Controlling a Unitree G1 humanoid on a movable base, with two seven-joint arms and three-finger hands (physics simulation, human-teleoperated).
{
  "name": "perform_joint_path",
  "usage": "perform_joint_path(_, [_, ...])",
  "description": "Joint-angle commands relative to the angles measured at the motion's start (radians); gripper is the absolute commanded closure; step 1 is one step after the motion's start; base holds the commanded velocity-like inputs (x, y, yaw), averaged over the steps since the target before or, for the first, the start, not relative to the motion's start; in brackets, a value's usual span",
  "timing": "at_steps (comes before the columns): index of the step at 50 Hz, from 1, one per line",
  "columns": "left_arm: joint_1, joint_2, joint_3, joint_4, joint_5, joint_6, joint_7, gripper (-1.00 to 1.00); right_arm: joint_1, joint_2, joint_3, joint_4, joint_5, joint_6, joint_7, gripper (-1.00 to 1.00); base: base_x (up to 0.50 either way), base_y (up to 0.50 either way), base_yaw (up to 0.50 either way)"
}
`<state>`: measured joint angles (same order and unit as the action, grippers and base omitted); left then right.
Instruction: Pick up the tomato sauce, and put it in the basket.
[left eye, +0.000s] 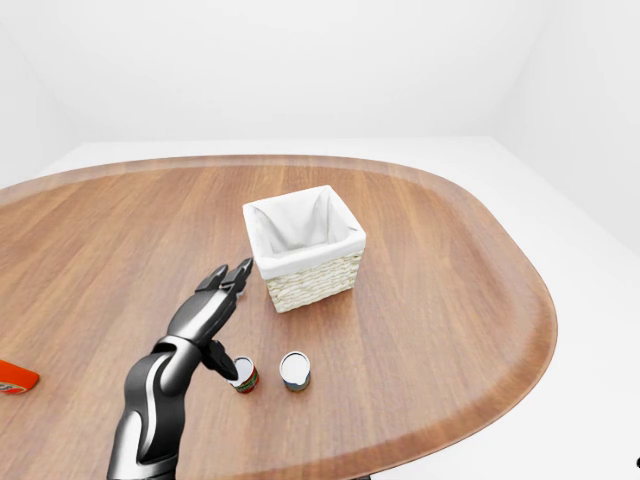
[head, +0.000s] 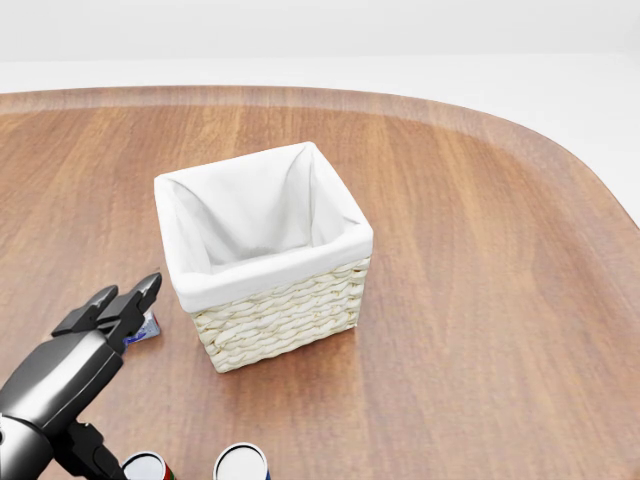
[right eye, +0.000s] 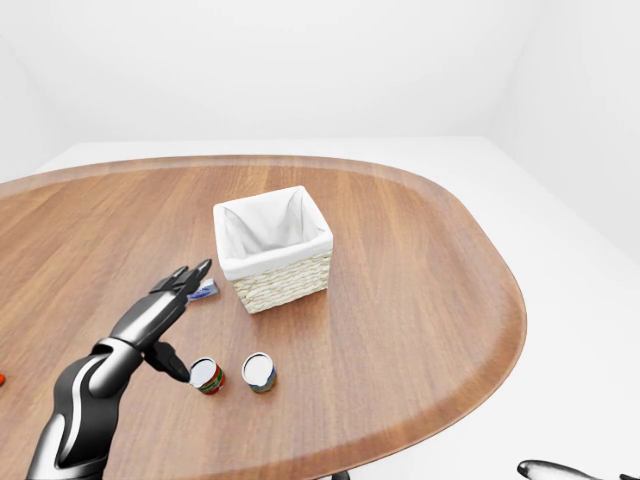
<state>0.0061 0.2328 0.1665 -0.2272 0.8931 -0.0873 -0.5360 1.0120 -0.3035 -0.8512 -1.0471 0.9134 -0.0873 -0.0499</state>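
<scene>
The tomato sauce reads as the small can with a red label (right eye: 207, 376), standing on the wooden table (right eye: 400, 300) beside a second can with a blue label (right eye: 259, 371). My left hand (right eye: 178, 322) hovers open just left of and above the red can. Its fingers (right eye: 180, 283) stretch toward the basket and its thumb (right eye: 172, 366) points down at the can, closed on nothing. The wicker basket (left eye: 310, 282) with a white cloth lining stands beyond the cans, with nothing visible inside. A grey tip of my right hand (right eye: 560, 470) shows at the bottom right of the right-eye view.
A small blue-and-white box (right eye: 205, 291) lies left of the basket, partly under my left fingers. A red object (left eye: 15, 378) lies at the far left edge of the left-eye view. The table's rounded edge curves down the right.
</scene>
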Motion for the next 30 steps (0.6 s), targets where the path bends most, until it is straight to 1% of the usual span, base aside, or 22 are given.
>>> perform_joint_path(1, [0.106, -0.029, 0.035, -0.007, -0.016, 0.000, -0.122, -1.00, 0.002, 0.018, 0.019, 0.000, -0.005, 0.000, 0.017, -1.00, 0.00, 0.00, 0.00])
perform_joint_path(3, [0.099, -0.025, 0.029, 0.031, 0.036, 0.000, -0.089, -1.00, -0.003, 0.017, 0.005, 0.000, 0.008, 0.000, 0.018, -1.00, 0.00, 0.00, 0.00])
perform_joint_path(5, [0.100, -0.025, 0.024, 0.045, 0.050, 0.000, -0.078, -1.00, -0.006, 0.015, -0.002, 0.000, 0.013, 0.000, 0.018, -1.00, 0.00, 0.00, 0.00])
perform_joint_path(9, [0.133, -0.040, 0.009, 0.033, 0.057, 0.000, -0.088, -1.00, -0.001, 0.015, -0.022, 0.000, 0.034, 0.000, 0.024, -1.00, 0.00, 0.00, 0.00])
perform_joint_path(10, [0.140, -0.042, 0.010, 0.025, 0.057, 0.000, -0.090, -1.00, -0.002, 0.018, -0.024, 0.000, 0.036, 0.000, 0.028, -1.00, 0.00, 0.00, 0.00])
perform_joint_path(12, [0.155, -0.050, 0.018, -0.001, 0.041, 0.000, -0.122, -1.00, -0.004, 0.027, -0.028, 0.000, 0.041, 0.000, 0.037, -1.00, 0.00, 0.00, 0.00])
perform_joint_path(14, [0.168, -0.049, 0.023, -0.007, 0.042, 0.000, -0.125, -1.00, -0.013, 0.034, -0.045, 0.000, 0.057, 0.000, 0.044, -1.00, 0.00, 0.00, 0.00])
perform_joint_path(17, [0.163, -0.056, 0.024, 0.002, 0.047, 0.000, -0.125, -1.00, -0.021, 0.034, -0.058, 0.000, 0.065, 0.000, 0.049, -1.00, 0.00, 0.00, 0.00])
perform_joint_path(20, [0.154, -0.054, 0.011, 0.047, 0.081, 0.000, -0.097, -1.00, -0.016, 0.038, -0.070, 0.000, 0.079, 0.000, 0.056, -1.00, 0.00, 0.00, 0.00])
perform_joint_path(22, [0.150, -0.058, 0.000, 0.068, 0.078, 0.000, -0.100, -1.00, -0.018, 0.041, -0.073, 0.000, 0.084, 0.000, 0.062, -1.00, 0.00, 0.00, 0.00])
perform_joint_path(24, [0.127, -0.048, -0.011, 0.128, 0.128, 0.000, -0.049, -1.00, -0.022, 0.045, -0.074, 0.000, 0.084, 0.000, 0.066, -1.00, 0.00, 0.00, 0.00])
perform_joint_path(28, [0.100, -0.035, -0.028, 0.195, 0.154, 0.000, -0.008, -1.00, -0.026, 0.048, -0.092, 0.000, 0.101, 0.000, 0.072, -1.00, 0.00, 0.00, 0.00])
perform_joint_path(30, [0.084, -0.029, -0.030, 0.219, 0.155, 0.000, -0.001, -1.00, -0.026, 0.050, -0.096, 0.000, 0.107, 0.000, 0.078, -1.00, 0.00, 0.00, 0.00])
